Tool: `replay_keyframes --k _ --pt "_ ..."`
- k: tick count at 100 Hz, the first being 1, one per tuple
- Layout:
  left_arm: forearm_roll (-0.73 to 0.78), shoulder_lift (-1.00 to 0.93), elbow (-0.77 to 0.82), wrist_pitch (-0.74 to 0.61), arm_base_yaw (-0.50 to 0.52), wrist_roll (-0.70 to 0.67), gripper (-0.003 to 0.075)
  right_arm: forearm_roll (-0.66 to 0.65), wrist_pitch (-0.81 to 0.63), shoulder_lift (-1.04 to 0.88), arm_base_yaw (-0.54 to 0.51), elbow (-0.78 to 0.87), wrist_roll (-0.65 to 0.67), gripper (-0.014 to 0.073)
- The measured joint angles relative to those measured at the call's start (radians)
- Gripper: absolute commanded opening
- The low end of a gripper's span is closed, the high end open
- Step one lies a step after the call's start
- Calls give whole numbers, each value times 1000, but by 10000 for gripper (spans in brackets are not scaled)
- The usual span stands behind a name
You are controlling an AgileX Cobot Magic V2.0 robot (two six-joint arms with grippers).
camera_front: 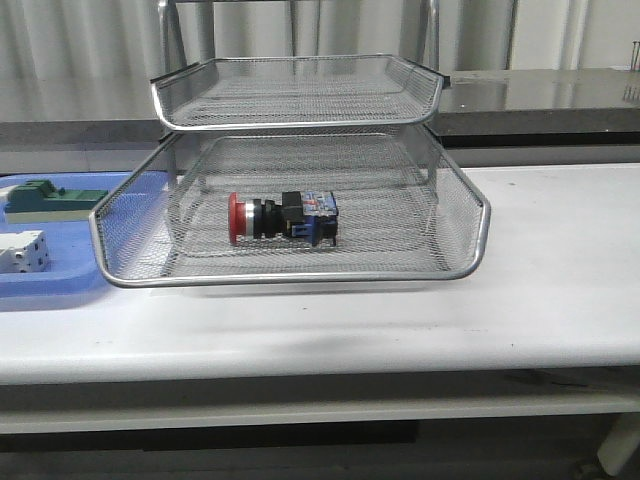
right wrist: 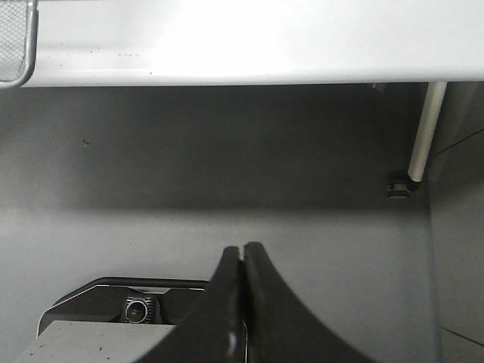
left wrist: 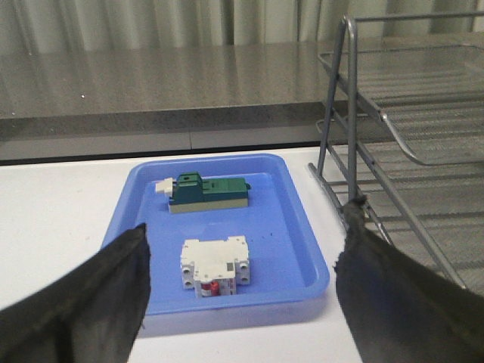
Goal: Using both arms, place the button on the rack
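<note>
With the red-capped black push-button [camera_front: 283, 218] lying in the silver wire-mesh rack's [camera_front: 470, 262] lower tier, placement appears complete; left gripper [left wrist: 242, 302] spread wide and empty, right gripper [right wrist: 242, 302] closed on nothing.

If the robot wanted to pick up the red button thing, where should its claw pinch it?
Probably round the black middle of the button, coming down from the open front of the rack, since the upper tier hangs over the back. The button lies on its side, red cap pointing left, so the round body offers two sides to squeeze.

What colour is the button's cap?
Red; the button shows best in the front view.
</note>
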Motion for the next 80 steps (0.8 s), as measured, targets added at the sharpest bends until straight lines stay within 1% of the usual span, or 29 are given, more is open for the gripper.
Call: replay_keyframes --k 14,18,25,32,36,37,44,46,48,50,57,80 --pt "-4 -2 2 -15 0 0 491 0 0 0 0 0 0 -68" --pt "-4 -2 2 -17 0 0 472 0 0 0 0 0 0 -68" --pt "-4 -2 4 -17 0 0 417 0 0 0 0 0 0 -68" --pt "-4 -2 4 -19 0 0 331 0 0 0 0 0 0 -68" --pt "-4 -2 4 -19 0 0 261 0 0 0 0 0 0 -68" --pt "-4 -2 4 -19 0 0 261 0 0 0 0 0 0 -68" --pt "-4 -2 4 -21 0 0 156 0 0 0 0 0 0 -68" --pt "-4 -2 4 -22 0 0 115 0 0 0 0 0 0 -68" --pt "-4 -2 4 -22 0 0 94 0 0 0 0 0 0 -68" --pt "-4 -2 4 -22 0 0 55 0 0 0 0 0 0 -68" --pt "-4 -2 4 -22 0 0 -20 0 0 0 0 0 0 -68" --pt "-6 -2 4 -22 0 0 -20 0 0 0 0 0 2 -68"
